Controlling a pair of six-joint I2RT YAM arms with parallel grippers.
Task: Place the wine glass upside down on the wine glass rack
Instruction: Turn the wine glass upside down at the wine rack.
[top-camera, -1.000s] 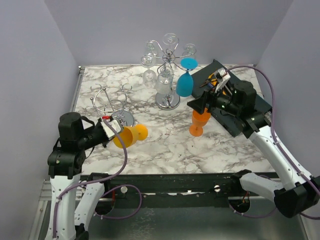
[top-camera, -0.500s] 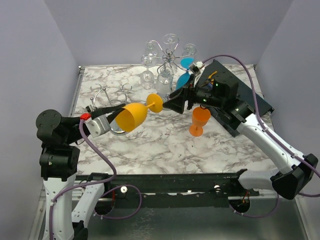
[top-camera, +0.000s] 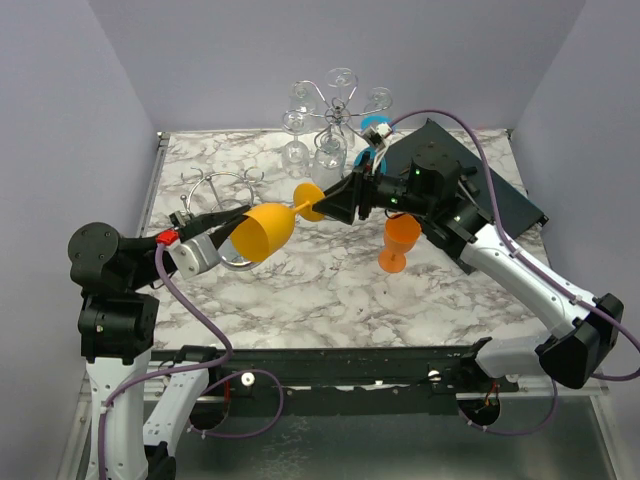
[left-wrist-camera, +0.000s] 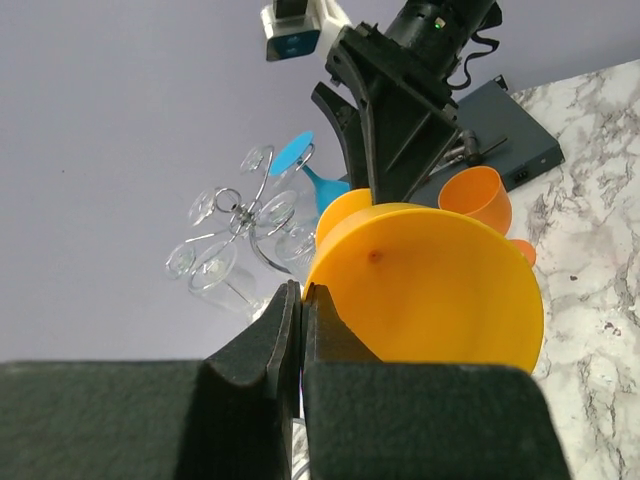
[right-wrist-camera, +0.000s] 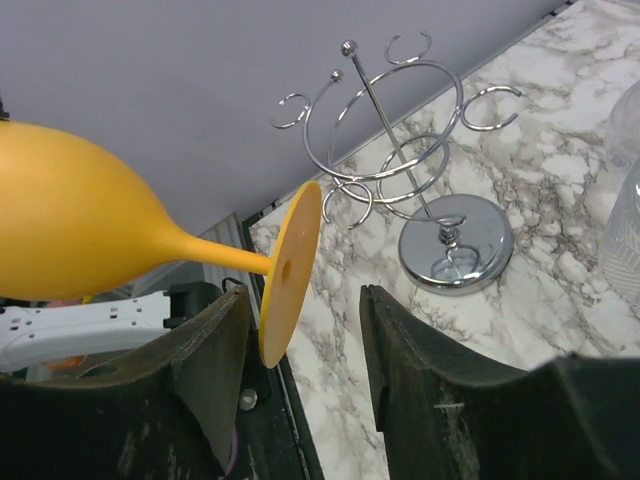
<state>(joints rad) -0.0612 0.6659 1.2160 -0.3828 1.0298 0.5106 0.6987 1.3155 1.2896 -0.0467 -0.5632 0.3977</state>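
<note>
Sideways, wine glass (top-camera: 266, 232) foot btwn R pincer (right-wrist-camera: 302, 300) jaws.

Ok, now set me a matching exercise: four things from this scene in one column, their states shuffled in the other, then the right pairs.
Things:
1. yellow wine glass
2. orange wine glass
3. blue wine glass
4. left wire rack

States:
A. stands upright on its foot
B. holds no glasses
C. lies sideways in the air, rim pinched by the left gripper
D. hangs upside down on the far rack

Pairs: 1-C, 2-A, 3-D, 4-B
</note>
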